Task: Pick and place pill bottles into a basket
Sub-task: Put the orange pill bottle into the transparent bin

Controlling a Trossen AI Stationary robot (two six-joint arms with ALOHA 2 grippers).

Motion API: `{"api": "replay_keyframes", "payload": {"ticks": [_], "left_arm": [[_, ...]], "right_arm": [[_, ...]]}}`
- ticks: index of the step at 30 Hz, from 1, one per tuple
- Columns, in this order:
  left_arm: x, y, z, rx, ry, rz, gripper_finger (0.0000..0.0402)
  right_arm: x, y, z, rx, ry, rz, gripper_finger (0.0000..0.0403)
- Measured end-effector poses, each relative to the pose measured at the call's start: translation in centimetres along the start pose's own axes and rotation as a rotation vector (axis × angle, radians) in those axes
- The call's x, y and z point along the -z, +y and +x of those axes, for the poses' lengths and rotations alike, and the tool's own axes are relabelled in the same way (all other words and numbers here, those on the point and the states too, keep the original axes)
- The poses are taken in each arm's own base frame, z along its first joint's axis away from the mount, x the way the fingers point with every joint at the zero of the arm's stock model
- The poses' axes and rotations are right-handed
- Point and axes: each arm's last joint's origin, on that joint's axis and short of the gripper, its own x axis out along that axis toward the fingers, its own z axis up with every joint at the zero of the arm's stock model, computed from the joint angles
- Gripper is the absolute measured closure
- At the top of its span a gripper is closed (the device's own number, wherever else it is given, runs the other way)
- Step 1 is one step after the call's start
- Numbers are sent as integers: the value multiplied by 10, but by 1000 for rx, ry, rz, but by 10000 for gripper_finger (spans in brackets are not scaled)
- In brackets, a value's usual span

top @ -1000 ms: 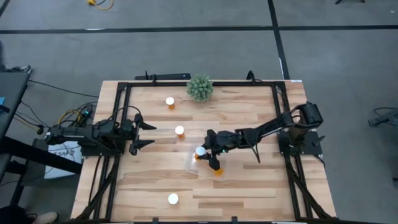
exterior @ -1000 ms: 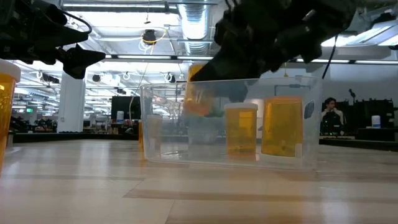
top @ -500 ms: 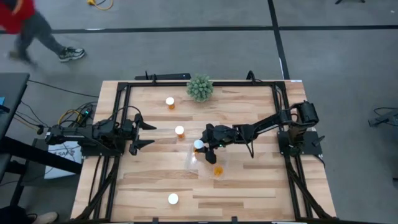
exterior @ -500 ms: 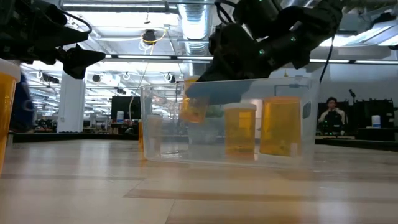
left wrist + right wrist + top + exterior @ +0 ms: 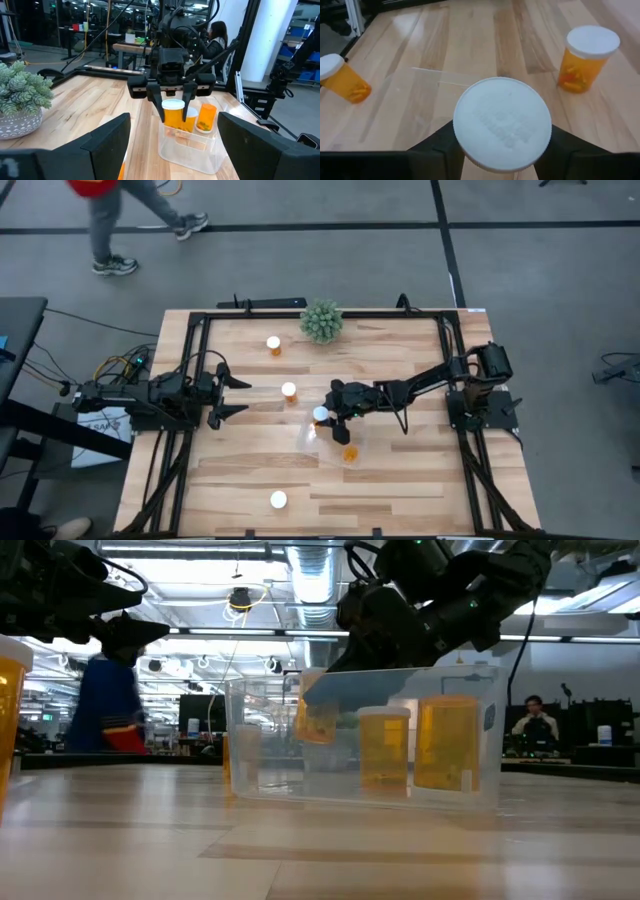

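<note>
Right pincer has lowered its bottle into the basket — grip probably just loosening; left pincer wide open, empty.

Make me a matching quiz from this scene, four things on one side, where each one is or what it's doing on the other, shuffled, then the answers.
Things:
1. right gripper
2. left gripper
3. spiky green plant
4. clear basket

Places or states:
A. at the table's far edge
B. open, holding nothing, waiting at the table's left side
C. shut on a white-capped pill bottle above the basket
D. already holds orange bottles

Pairs: 1-C, 2-B, 3-A, 4-D
</note>
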Motion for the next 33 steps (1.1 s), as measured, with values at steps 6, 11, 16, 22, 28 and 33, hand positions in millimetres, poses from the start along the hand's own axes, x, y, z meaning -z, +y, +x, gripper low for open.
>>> {"api": "replay_keyframes", "payload": {"ticks": [6, 11, 16, 22, 28, 33], "left_arm": [[0, 0, 0, 0, -1, 2, 111], [0, 0, 0, 0, 0, 3, 111], [0, 0, 0, 0, -1, 1, 111], [0, 0, 0, 0, -1, 0, 111], [0, 0, 0, 0, 0, 0, 111], [0, 0, 0, 0, 0, 0, 111]], "right_arm": [[0, -1, 0, 13, -4, -6, 185], [0, -1, 0, 13, -4, -6, 145], [-1, -1, 0, 13, -6, -6, 124], [-22, 1, 2, 6, -62, -10, 116], [-45, 6, 2, -11, -111, -16, 116], [-59, 19, 3, -107, -79, -39, 116]]}}
